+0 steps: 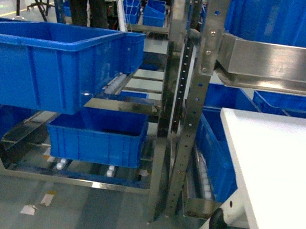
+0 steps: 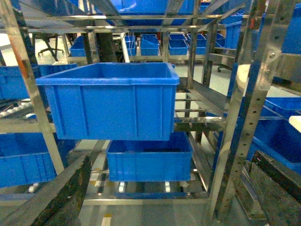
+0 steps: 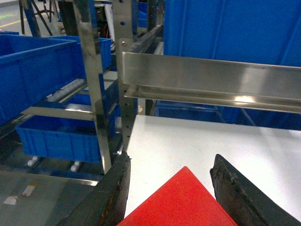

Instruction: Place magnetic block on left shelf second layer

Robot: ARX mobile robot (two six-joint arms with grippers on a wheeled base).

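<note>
The magnetic block (image 3: 186, 202) is a flat red piece whose corner points forward between the dark fingers of my right gripper (image 3: 170, 161). The gripper is shut on it and holds it above the white table (image 3: 197, 136). My left gripper (image 2: 170, 157) is open with nothing between its fingers (image 2: 70, 188), and it faces the left shelf (image 1: 168, 94). On that shelf's second layer (image 1: 129, 106) a large blue bin (image 1: 44, 63) rests on roller rails. Neither gripper shows in the head view.
A smaller blue bin (image 1: 98, 136) sits on the layer below. A steel rail (image 3: 211, 77) of the right shelf hangs over the table's far edge, under more blue bins (image 1: 281, 18). An upright steel post (image 3: 96, 94) stands just left of the table.
</note>
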